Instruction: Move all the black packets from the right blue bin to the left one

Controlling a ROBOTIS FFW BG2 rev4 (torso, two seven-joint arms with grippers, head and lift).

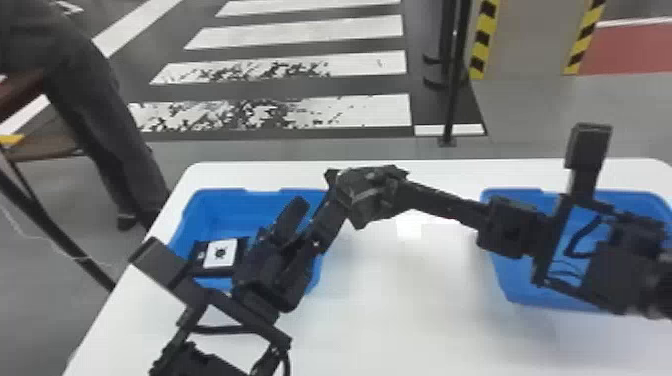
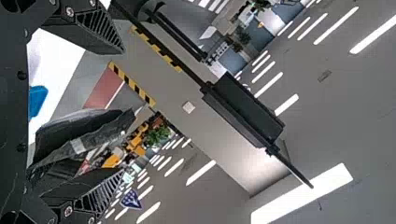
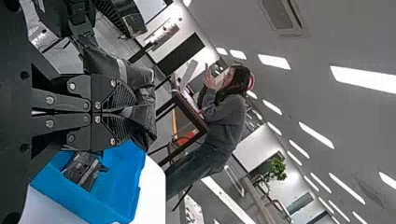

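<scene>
Above a white desk [image 1: 400, 310], between the left blue bin [image 1: 220, 200] and the right blue bin [image 1: 530, 299], the right gripper [image 1: 402, 191] has its jaws clamped on a black packet [image 1: 367, 195]. The left gripper [image 1: 315, 212] is beside it, over the left blue bin, its jaws apart with the packet between them. Another black packet with a white label [image 1: 220, 254] lies inside the left blue bin.

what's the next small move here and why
Probably shut the left gripper on the black packet before the right gripper lets go: the left one stands open with the packet between its fingers, the right one is shut on it, and the packet isn't yet in the left blue bin.
</scene>
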